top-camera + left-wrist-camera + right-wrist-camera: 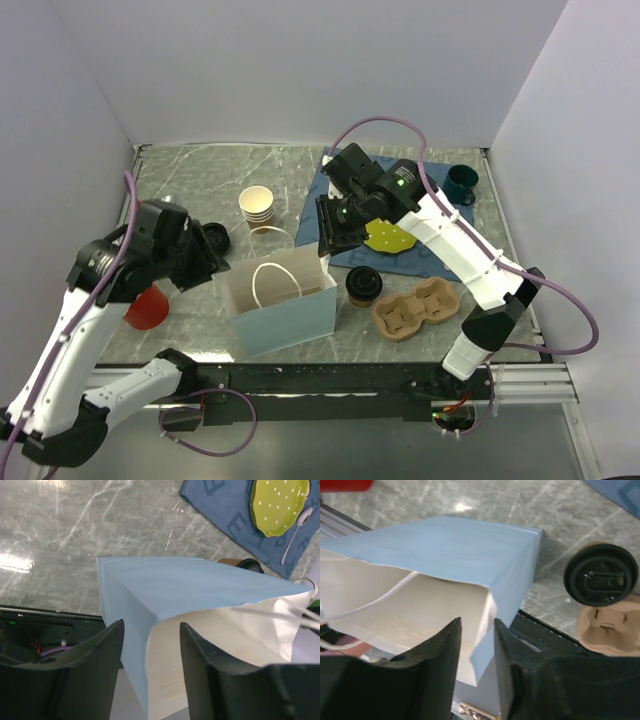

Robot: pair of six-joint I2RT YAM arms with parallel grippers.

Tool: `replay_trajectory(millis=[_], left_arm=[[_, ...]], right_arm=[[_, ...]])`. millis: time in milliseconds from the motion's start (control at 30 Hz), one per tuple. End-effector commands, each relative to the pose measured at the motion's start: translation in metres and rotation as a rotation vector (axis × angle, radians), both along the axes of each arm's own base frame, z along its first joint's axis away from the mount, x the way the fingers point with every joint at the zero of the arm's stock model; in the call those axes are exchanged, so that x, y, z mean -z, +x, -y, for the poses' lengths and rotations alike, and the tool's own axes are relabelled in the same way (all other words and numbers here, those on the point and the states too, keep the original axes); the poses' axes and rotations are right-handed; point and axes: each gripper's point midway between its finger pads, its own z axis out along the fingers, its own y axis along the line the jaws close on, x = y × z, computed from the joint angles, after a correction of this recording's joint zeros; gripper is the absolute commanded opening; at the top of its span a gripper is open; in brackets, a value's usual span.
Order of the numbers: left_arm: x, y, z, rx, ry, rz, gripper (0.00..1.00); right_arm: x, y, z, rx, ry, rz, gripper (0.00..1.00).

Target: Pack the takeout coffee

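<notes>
The takeout coffee [363,284], a brown cup under a round black lid, stands right of an open light-blue paper bag [285,315]. In the right wrist view the lid [601,575] shows from above. In the left wrist view only a sliver of the coffee [243,563] peeks over the bag [190,590]. My left gripper [222,262] is open, its jaws set wide astride the bag's left rim [150,645]. My right gripper [325,240] is open by a narrow gap, with the bag's right corner edge [487,625] between its fingers.
A moulded cardboard cup carrier [415,310] lies right of the coffee. Behind the bag are a stack of cream cups [257,206], a blue cloth [340,185] with a dotted green plate [388,237], and a dark green mug [460,183]. A red object [147,308] sits under my left arm.
</notes>
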Motion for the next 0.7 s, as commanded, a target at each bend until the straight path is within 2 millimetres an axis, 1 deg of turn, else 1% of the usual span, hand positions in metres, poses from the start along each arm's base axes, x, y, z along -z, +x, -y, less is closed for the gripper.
replay_trajectory(millis=[0, 33, 67, 100, 133, 167, 200, 233, 267, 300, 333, 367, 433, 533, 567, 600, 633, 667], left_arm=[[0.009, -0.018, 0.002, 0.024, -0.049, -0.021, 0.48], [0.010, -0.018, 0.004, 0.029, -0.054, -0.020, 0.46], [0.013, -0.018, 0.007, 0.044, -0.059, -0.030, 0.37], [0.013, -0.017, 0.009, 0.050, -0.063, -0.028, 0.32], [0.013, -0.013, 0.011, 0.054, -0.066, -0.026, 0.25], [0.009, -0.011, 0.012, 0.054, -0.068, -0.015, 0.14], [0.006, -0.009, 0.012, 0.054, -0.066, -0.008, 0.09], [-0.002, -0.005, 0.012, 0.053, -0.063, 0.006, 0.04], [-0.005, -0.003, 0.011, 0.051, -0.057, 0.012, 0.01], [-0.009, -0.001, 0.009, 0.042, -0.046, 0.023, 0.01], [-0.017, 0.003, 0.011, 0.049, -0.046, 0.038, 0.01], [-0.018, 0.003, 0.011, 0.051, -0.040, 0.031, 0.01], [-0.025, 0.010, 0.008, 0.040, -0.016, 0.044, 0.01], [-0.030, 0.016, 0.009, 0.034, -0.008, 0.052, 0.01], [-0.028, 0.016, 0.009, 0.036, -0.006, 0.047, 0.01], [-0.027, 0.016, 0.009, 0.035, -0.003, 0.043, 0.07], [-0.019, 0.016, 0.005, 0.019, 0.020, 0.026, 0.19], [-0.015, 0.015, 0.002, 0.012, 0.035, 0.012, 0.50]], right_arm=[[-0.001, -0.008, 0.014, -0.011, -0.029, 0.034, 0.35], [0.001, -0.006, 0.015, -0.011, -0.038, 0.039, 0.30], [0.002, -0.006, 0.015, -0.013, -0.043, 0.039, 0.27], [0.002, -0.005, 0.016, -0.013, -0.049, 0.041, 0.23], [0.000, -0.004, 0.017, -0.013, -0.050, 0.049, 0.14], [-0.005, -0.003, 0.015, -0.011, -0.039, 0.061, 0.10], [-0.009, -0.003, 0.014, -0.013, -0.026, 0.068, 0.06], [-0.014, -0.003, 0.014, -0.015, -0.015, 0.076, 0.00], [-0.022, -0.002, 0.011, -0.019, 0.009, 0.089, 0.00], [-0.026, -0.002, 0.010, -0.020, 0.018, 0.094, 0.00], [-0.029, -0.003, 0.010, -0.018, 0.024, 0.096, 0.00], [-0.036, -0.003, 0.009, -0.018, 0.041, 0.104, 0.00], [-0.040, -0.003, 0.007, -0.012, 0.054, 0.102, 0.00], [-0.047, -0.004, 0.007, -0.002, 0.078, 0.107, 0.00], [-0.049, -0.004, 0.007, 0.003, 0.086, 0.112, 0.00], [-0.049, -0.004, 0.008, 0.005, 0.083, 0.118, 0.00], [-0.048, -0.002, 0.010, 0.019, 0.079, 0.120, 0.07], [-0.048, -0.001, 0.011, 0.030, 0.073, 0.122, 0.14]])
